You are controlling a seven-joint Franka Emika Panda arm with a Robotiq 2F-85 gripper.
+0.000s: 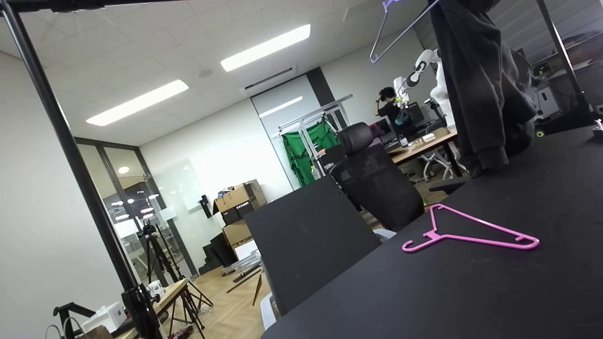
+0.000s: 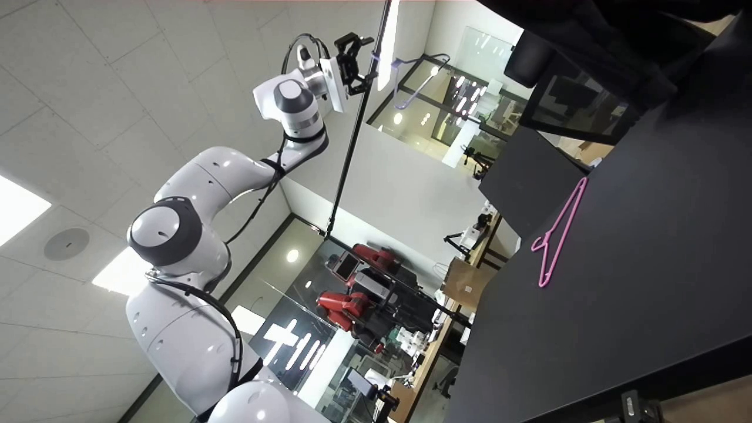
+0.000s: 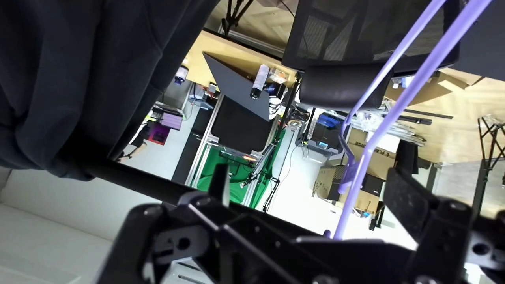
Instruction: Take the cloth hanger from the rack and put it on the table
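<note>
The purple cloth hanger hangs from the rack; part of it shows at the top of an exterior view (image 1: 373,59). It also shows in an exterior view (image 2: 418,90), with its hook at the rack's rod (image 2: 352,135). In the wrist view the hanger (image 3: 414,87) runs down between the fingers, its lower end hidden behind the gripper body. My gripper (image 2: 370,59) is open around the rod and hook area; its fingers stand apart on both sides of the hanger in the wrist view (image 3: 313,193). The black table (image 1: 471,292) lies below, also in an exterior view (image 2: 617,311).
A pink hanger (image 1: 485,241) lies on the table. A dark garment (image 1: 476,89) hangs beside the purple hanger; it also shows in the wrist view (image 3: 98,79), where the rod (image 3: 142,179) passes behind the fingers. A rack pole (image 1: 70,141) and an office chair (image 1: 377,174) stand nearby.
</note>
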